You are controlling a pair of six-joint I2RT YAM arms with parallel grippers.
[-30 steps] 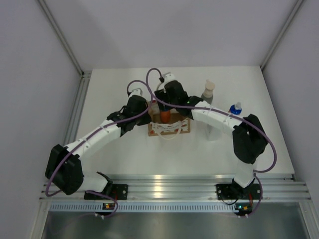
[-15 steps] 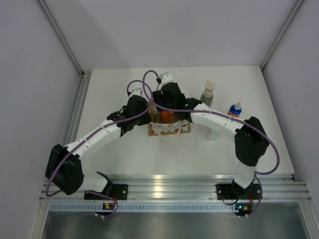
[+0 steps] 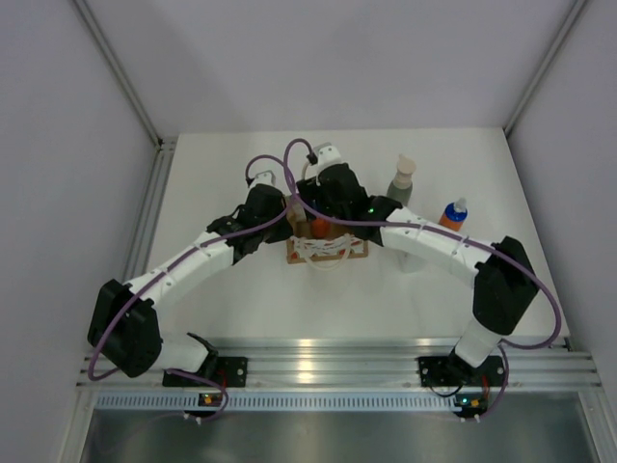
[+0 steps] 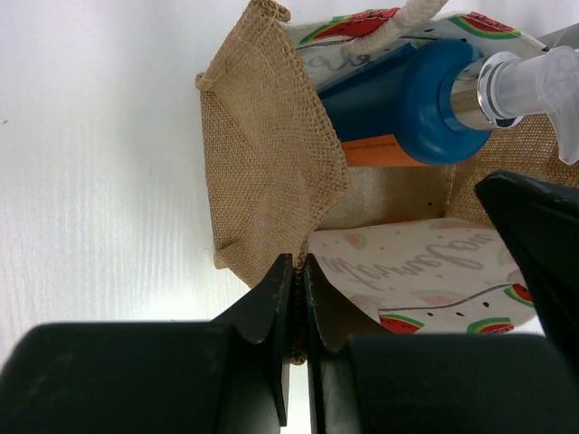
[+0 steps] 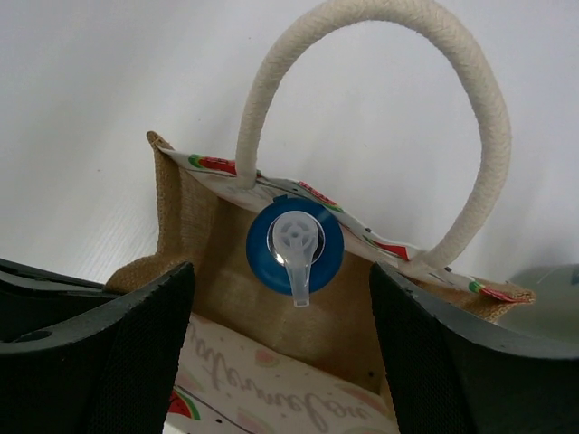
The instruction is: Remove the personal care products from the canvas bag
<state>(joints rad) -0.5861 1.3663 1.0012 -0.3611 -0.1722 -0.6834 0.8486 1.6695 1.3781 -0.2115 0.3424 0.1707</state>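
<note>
Currently the canvas bag (image 3: 328, 256) stands about mid-worktop (image 3: 241, 309), upright and open at the top.

Left claw (image 4: 297, 262): clenched, grasping the bag's burlap side wall at its rim. The fingers are pressed together with the cloth pinched between them.

Right claw (image 5: 279, 271): released, fingers spread wide over the bag mouth, one on each side of the bottle inside. No contact with that bottle is visible.

Inside the bag is a short blue-and-orange bottle (image 4: 398, 108). It has a blue collar and a clear nozzle on top, and it leans against the wall that carries the cream rope handle (image 5: 470, 99). The printed lining shows watermelon slices.

Out on the worktop:
- A tall grey-green pump bottle (image 3: 401, 183) stands upright to the right of the bag, toward the far edge.
- An orange bottle (image 3: 451, 214) with a blue-white cap stands upright nearer the right edge. It is apart from the pump bottle.

A fourth bottle cannot be made out; the right arm covers the spot beside the bag.
</note>
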